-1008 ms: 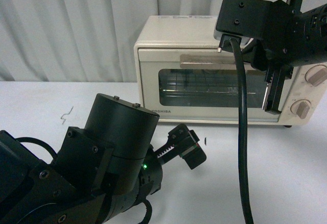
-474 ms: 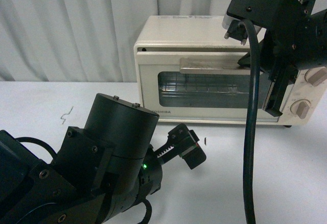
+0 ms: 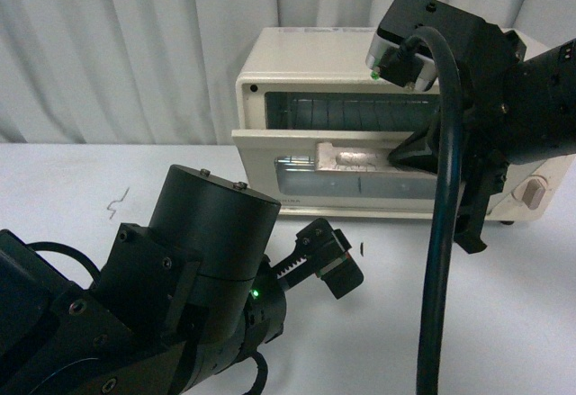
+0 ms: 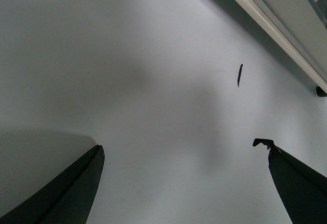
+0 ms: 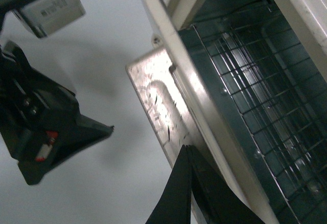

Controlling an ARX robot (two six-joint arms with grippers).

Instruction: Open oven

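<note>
Cream oven door [image 3: 290, 173], top edge half-lowered

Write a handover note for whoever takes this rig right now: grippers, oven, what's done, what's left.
Left gripper: open and empty, low over the table, in front of the oven and not touching it.
Right gripper: looks shut, with its tip at the handle of the door.
Oven: at the back of the table. The door is tipped partway down, and the gap at the top shows the rack inside.
Done: door is off its closed position and part open.
Left: bring the door the rest of the way down, then free the right gripper.
</note>
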